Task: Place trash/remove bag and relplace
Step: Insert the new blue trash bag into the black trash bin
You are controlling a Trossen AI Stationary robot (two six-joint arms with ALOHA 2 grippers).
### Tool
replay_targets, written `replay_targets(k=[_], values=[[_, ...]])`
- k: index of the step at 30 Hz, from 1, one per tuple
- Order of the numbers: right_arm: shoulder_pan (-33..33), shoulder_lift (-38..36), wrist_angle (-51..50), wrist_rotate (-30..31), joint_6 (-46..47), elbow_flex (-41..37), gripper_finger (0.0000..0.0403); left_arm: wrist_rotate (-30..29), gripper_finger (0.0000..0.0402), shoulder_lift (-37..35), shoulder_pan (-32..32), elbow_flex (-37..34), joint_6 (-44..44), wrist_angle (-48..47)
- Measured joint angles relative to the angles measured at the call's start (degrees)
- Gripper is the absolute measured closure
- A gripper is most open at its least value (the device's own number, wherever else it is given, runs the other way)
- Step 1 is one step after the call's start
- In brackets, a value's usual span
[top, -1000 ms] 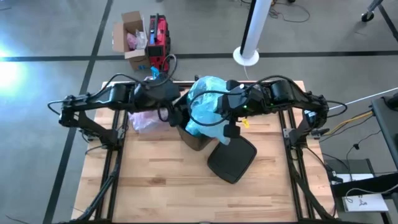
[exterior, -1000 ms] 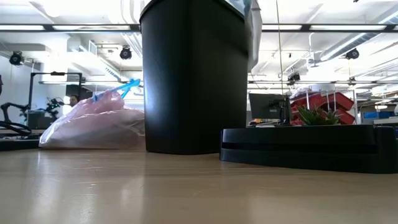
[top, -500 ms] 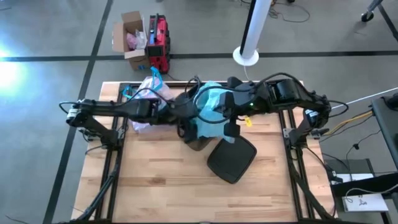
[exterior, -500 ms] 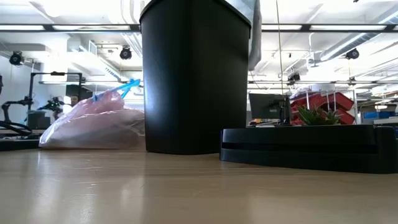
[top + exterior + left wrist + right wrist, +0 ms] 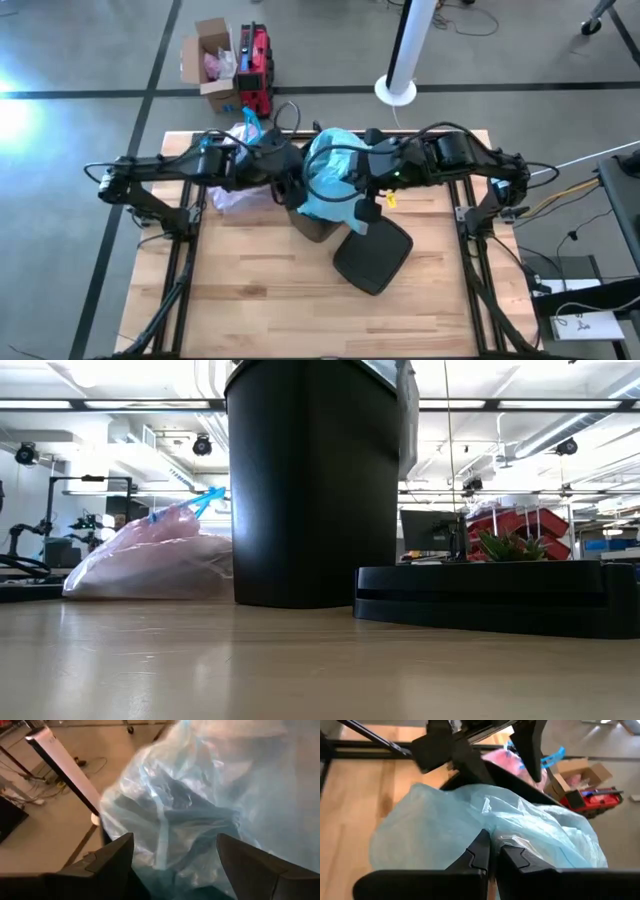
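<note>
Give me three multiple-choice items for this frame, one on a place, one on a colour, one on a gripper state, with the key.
1. Where is the tied pink bag?
A. On the table beside the black bin
B. Inside the black bin
C. On the floor by the cardboard box

2. What colour is the bag draped over the bin?
A. Black
B. Light blue
C. Yellow

3. How are the right gripper fingers?
A. Spread wide with nothing between them
B. Out of sight
C. Closed together on the blue plastic

Key: 1 A, the low view shows it resting on the tabletop next to the bin. 2 B, the high view and both wrist views show pale blue film. 3 C, the right wrist view shows the fingers pinched on a fold of the bag.
</note>
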Motion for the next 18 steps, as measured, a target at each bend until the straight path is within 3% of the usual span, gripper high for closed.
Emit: replay_targets(k=[7,13,18], values=[[0.42,0.04,-0.33,-0.96,1.60,-3.55,0.0388,-4.04,0.0132,3.90,-0.15,-2.88,-3.65,1.87],[0.61,0.04,1.04,-0.81,-0.90,-4.72,0.0319,-5.08,0.0132,3.34,-1.49,-0.34,0.52,0.63],[0.61,-0.02,4.80,3.22,-1.79,-4.86,0.0265,-10.96,0.0132,-0.09,-1.50,3.74,3.27,-2.81]])
